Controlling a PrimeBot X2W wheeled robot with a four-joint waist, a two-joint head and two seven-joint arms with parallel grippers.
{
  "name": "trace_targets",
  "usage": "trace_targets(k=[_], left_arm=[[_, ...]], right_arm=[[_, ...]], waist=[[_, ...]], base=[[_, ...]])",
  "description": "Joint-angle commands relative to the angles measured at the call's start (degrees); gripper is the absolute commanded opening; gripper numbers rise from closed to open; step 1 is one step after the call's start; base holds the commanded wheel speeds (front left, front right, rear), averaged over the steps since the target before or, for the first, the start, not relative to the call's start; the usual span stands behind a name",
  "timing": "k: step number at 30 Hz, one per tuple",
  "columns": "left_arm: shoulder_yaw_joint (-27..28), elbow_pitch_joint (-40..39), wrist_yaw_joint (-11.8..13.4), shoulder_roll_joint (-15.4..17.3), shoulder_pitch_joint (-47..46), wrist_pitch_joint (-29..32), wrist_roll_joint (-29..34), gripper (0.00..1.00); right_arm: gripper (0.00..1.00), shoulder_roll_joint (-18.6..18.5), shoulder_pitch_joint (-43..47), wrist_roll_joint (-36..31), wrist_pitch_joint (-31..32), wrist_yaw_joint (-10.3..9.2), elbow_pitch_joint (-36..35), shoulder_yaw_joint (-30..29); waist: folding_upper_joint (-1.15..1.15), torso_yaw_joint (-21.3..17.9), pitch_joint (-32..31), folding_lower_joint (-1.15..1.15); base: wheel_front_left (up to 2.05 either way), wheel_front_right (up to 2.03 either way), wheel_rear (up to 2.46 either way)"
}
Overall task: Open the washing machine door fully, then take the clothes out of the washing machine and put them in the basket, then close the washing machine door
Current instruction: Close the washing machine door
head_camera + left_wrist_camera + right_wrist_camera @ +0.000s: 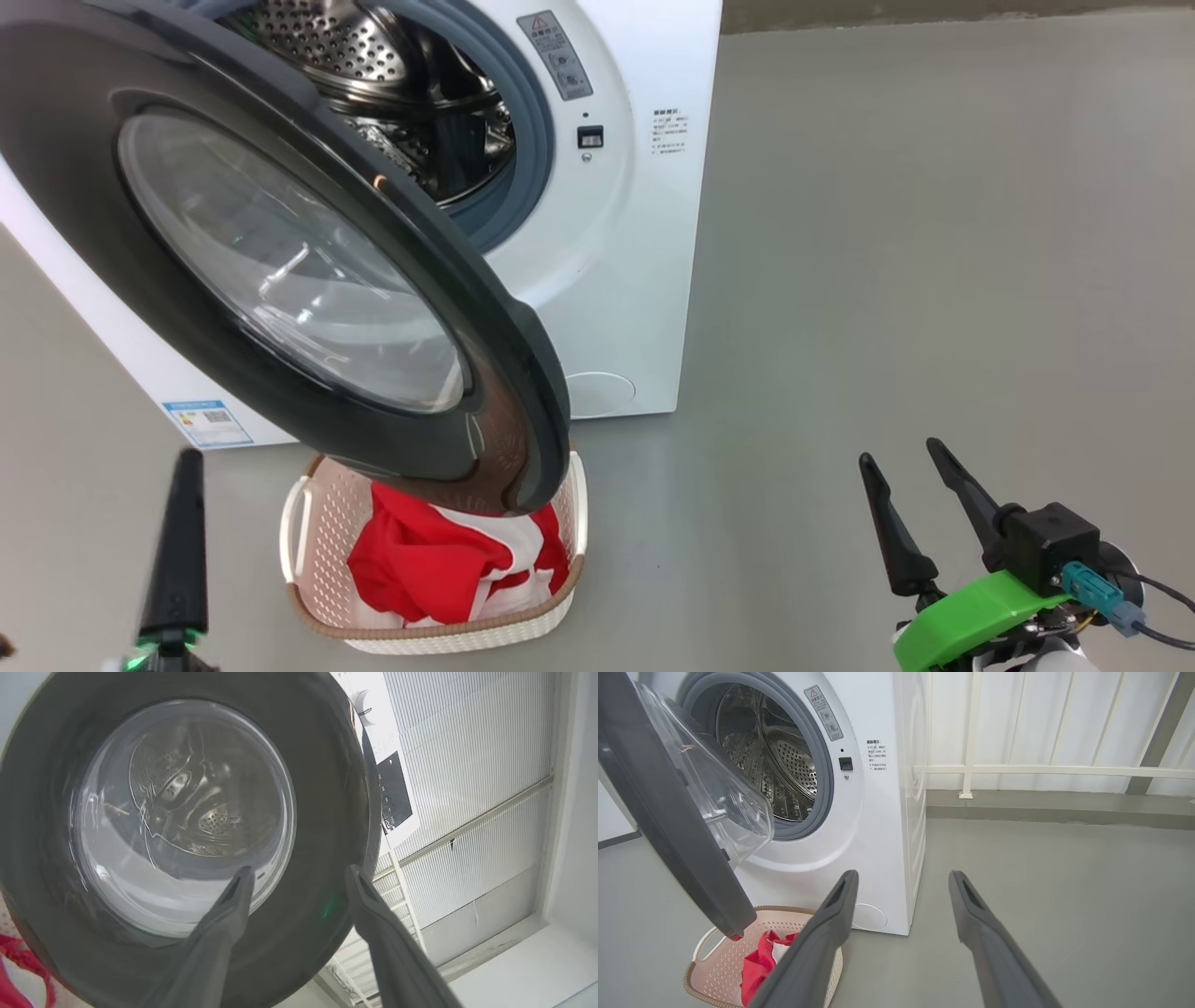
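The clothes (420,560) lie in the basket (317,532), at 6 o'clock below the open washing machine door (289,261). In the head view, the left gripper (300,872) sits at 7 o'clock and the right gripper (901,453) at 4 o'clock. Both have their jaws wide and empty.

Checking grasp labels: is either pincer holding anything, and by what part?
Nothing held. Left pincer and right pincer both open and empty; clothes lie in the basket.

The grey floor (887,233) carries the washing machine (635,233) and, just before it, the basket (322,532). The basket stands between the left claw (300,872) and the right claw (900,451), nearer the left one.
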Motion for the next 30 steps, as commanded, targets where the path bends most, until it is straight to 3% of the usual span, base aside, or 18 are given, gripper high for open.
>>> trace_targets(k=[1,7,12,22,30], left_arm=[[1.31,-2.50,0.70,1.21,-2.40,-1.56,4.07,1.00],[-2.34,-5.57,6.91,4.81,-1.64,-9.45,29.04,1.00],[-6.64,-4.42,11.84,7.21,0.72,-10.48,43.08,1.00],[-11.15,1.81,16.44,10.00,4.65,-10.29,55.17,1.00],[-12.26,5.39,17.40,9.56,5.85,-10.66,56.13,1.00]], right_arm=[[1.00,-0.46,-0.03,-0.68,-0.02,0.28,-1.72,0.98],[1.00,-0.46,0.88,-1.05,0.39,0.28,-2.29,0.38],[1.00,-0.46,2.00,-1.45,0.76,0.28,-2.97,-0.01],[1.00,-0.46,3.72,-1.96,1.45,0.28,-4.07,-0.54],[1.00,-0.46,5.03,-2.21,2.15,0.28,-4.67,-0.49]], waist=[[0.00,0.03,-0.17,0.00],[0.00,0.30,-1.38,0.00],[0.00,0.68,-2.26,0.00],[0.00,1.35,-3.08,0.00],[0.00,1.30,-3.79,0.00]], base=[[0.00,0.00,0.00],[0.00,0.00,0.00],[0.00,0.00,0.00],[0.00,0.00,0.00],[0.00,0.00,0.00]])
